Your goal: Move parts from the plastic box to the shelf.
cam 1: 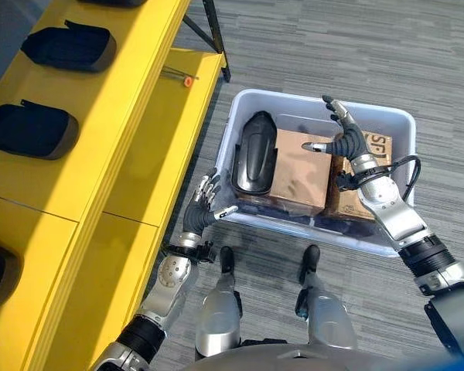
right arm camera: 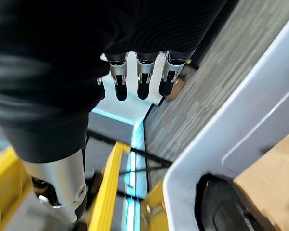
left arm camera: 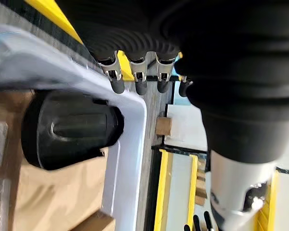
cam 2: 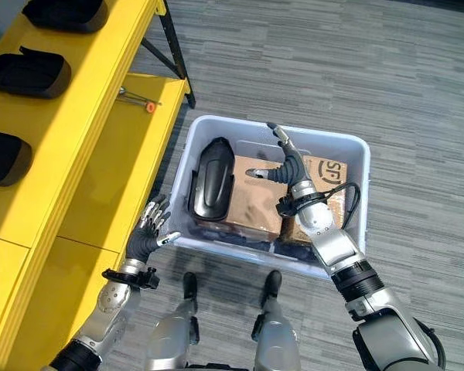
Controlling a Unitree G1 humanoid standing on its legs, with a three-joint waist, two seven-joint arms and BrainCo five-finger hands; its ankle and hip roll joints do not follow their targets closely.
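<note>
A pale plastic box (cam 1: 246, 103) stands on the floor beside the yellow shelf (cam 1: 135, 69). Inside it a black moulded part (cam 1: 253, 152) lies at its left end, beside brown cardboard boxes (cam 1: 301, 170). My right hand (cam 1: 345, 139) hovers open over the cardboard, fingers straight, holding nothing. Just outside the box's near left corner my left hand (cam 1: 202, 209) is open and holds nothing. Black parts (cam 1: 68, 46) like the one in the box rest on the shelf's upper level. The left wrist view looks past straight fingers (left arm camera: 138, 74) to the black part (left arm camera: 67, 129) and the box rim (left arm camera: 130, 144).
A thin metal tool with an orange tip (cam 1: 179, 76) lies on the shelf's lower level. A black shelf leg (cam 1: 215, 35) stands on the grey carpet beyond the box. Bare carpet stretches to the right of the box.
</note>
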